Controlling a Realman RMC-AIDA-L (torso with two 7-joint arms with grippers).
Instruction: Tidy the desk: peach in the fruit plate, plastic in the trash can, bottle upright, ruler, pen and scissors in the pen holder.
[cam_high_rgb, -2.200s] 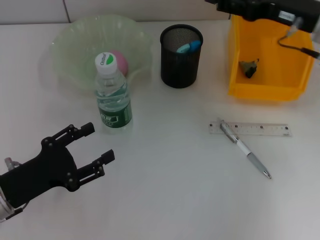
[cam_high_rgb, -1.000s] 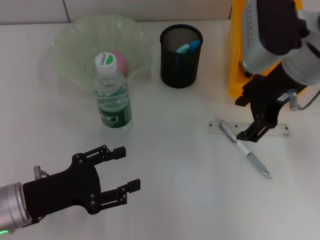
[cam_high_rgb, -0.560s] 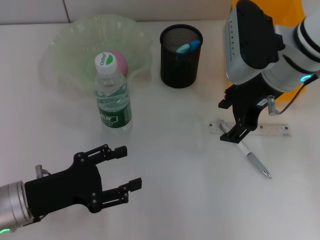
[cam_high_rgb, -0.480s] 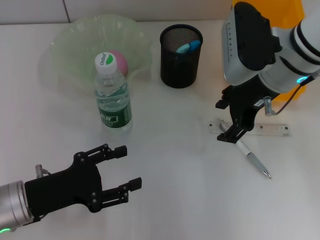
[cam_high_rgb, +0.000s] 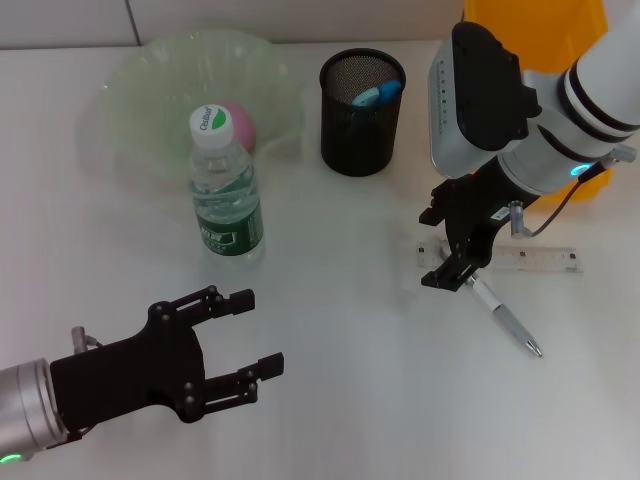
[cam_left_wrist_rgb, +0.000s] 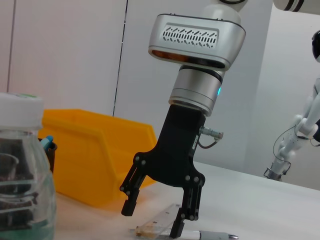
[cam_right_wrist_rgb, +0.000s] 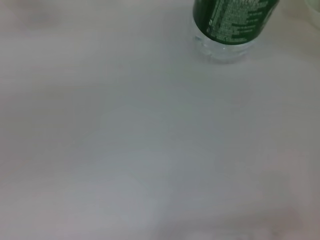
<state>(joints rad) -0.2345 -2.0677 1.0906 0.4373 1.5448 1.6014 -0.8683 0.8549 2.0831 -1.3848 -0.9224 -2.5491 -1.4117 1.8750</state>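
Note:
My right gripper (cam_high_rgb: 437, 248) hangs open just above the table, straddling the near end of the clear ruler (cam_high_rgb: 530, 259) and the top of the silver pen (cam_high_rgb: 505, 314) that lies across it. The left wrist view shows that same right gripper (cam_left_wrist_rgb: 152, 219) open over the ruler (cam_left_wrist_rgb: 150, 226). The bottle (cam_high_rgb: 226, 190) stands upright in front of the green fruit plate (cam_high_rgb: 150, 90), which holds the pink peach (cam_high_rgb: 243, 121). Blue scissors handles (cam_high_rgb: 378, 94) stick out of the black mesh pen holder (cam_high_rgb: 361, 120). My left gripper (cam_high_rgb: 256, 332) is open near the front left. The plastic is hidden.
The yellow trash can (cam_high_rgb: 540, 18) stands at the back right, mostly covered by my right arm. The right wrist view shows only bare table and the bottle's base (cam_right_wrist_rgb: 231, 27). A white wall edge runs behind the plate.
My right arm has come down from over the yellow trash can and shifted left to the end of the ruler and pen. The left gripper has stayed still over the last second.

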